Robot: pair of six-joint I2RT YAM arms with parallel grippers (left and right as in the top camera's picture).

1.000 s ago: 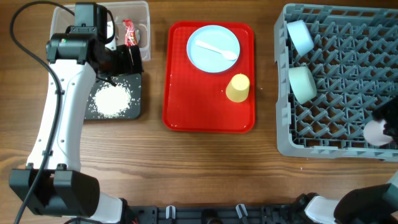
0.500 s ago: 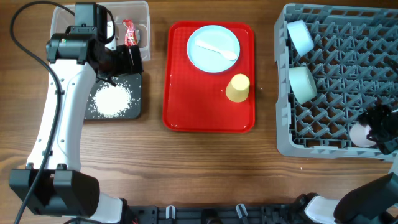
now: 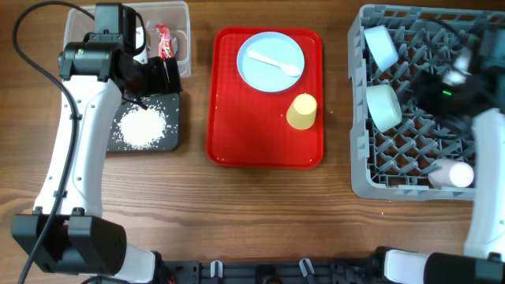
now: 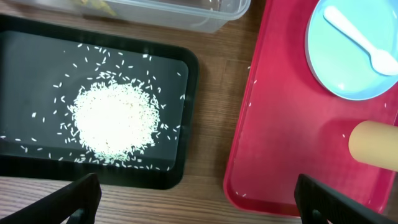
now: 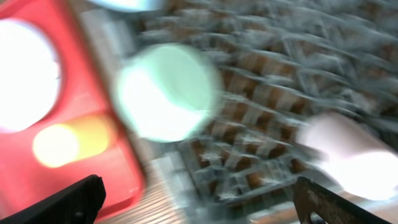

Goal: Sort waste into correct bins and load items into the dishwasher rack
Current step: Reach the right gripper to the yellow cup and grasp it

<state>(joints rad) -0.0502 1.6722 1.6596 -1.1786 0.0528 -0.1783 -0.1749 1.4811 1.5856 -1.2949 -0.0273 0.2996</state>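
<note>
Three items lay in the dishwasher rack: bowls, white cup. Plate, spoon, yellow cup awaited loading. Left gripper and right gripper gaped empty.

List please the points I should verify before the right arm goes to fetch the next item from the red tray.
1. right hand empty, fingers apart: ok.
2. white cup inside the grey pegged dishwasher rack, apart from the hand: ok, it stands upside down.
3. yellow cup free on the flat red tray: ok, upside down, nothing touches it.
4. small white spoon off the pale blue round plate: not ok, it lies on the plate.
5. left hand away from the tray: ok, it hangs by the shallow black tub.
6. Right wrist view sharp: not ok, blurred.
</note>
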